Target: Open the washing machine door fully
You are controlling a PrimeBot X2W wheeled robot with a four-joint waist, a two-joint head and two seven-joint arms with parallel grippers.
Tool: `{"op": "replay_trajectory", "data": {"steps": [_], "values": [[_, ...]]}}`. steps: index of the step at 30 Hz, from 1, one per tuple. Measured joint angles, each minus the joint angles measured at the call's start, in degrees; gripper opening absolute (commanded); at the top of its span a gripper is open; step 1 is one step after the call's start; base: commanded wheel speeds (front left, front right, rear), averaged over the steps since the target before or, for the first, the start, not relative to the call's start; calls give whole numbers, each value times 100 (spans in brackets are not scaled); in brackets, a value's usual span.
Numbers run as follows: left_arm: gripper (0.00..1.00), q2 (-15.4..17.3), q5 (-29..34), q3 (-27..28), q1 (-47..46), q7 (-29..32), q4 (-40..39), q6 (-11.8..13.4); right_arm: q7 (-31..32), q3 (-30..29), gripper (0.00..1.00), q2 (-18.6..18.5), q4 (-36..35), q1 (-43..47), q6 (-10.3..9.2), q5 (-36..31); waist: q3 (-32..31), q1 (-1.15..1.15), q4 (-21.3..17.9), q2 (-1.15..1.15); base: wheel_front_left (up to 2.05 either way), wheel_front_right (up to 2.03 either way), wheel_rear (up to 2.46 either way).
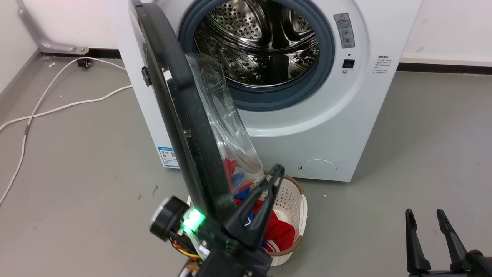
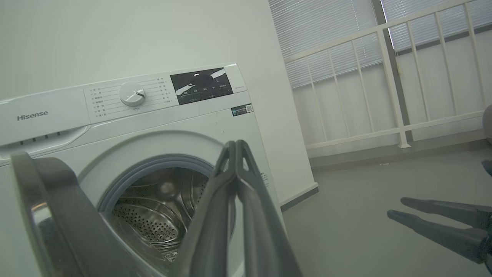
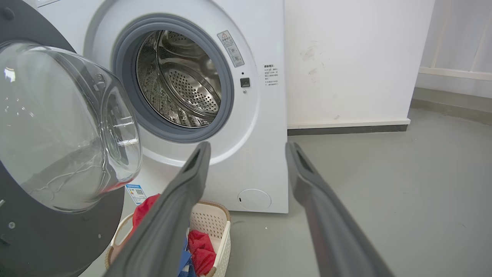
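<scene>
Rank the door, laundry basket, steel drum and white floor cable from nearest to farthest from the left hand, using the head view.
1. washing machine door, right beside the left hand.
2. laundry basket, just beneath.
3. steel drum, ahead inside the machine.
4. white cable, far left on the floor.

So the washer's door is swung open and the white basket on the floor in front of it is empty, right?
Not empty: the basket holds red and blue clothes, as the head view shows. The door is indeed swung open.
</scene>
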Motion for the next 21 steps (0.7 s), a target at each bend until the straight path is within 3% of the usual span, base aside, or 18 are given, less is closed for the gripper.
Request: {"op": "replay_trajectory", "data": {"steps": [10, 21], "values": [[0, 179, -236, -183, 438, 1, 1159, -54, 0, 29, 100, 0, 23, -53, 0, -15, 93, 0, 57, 0, 0, 0, 0], [0, 190, -460, -22, 480, 0, 1887, 91, 0, 52, 100, 0, 64, -142, 0, -55, 243, 0, 130, 0, 0, 0, 0]]}}
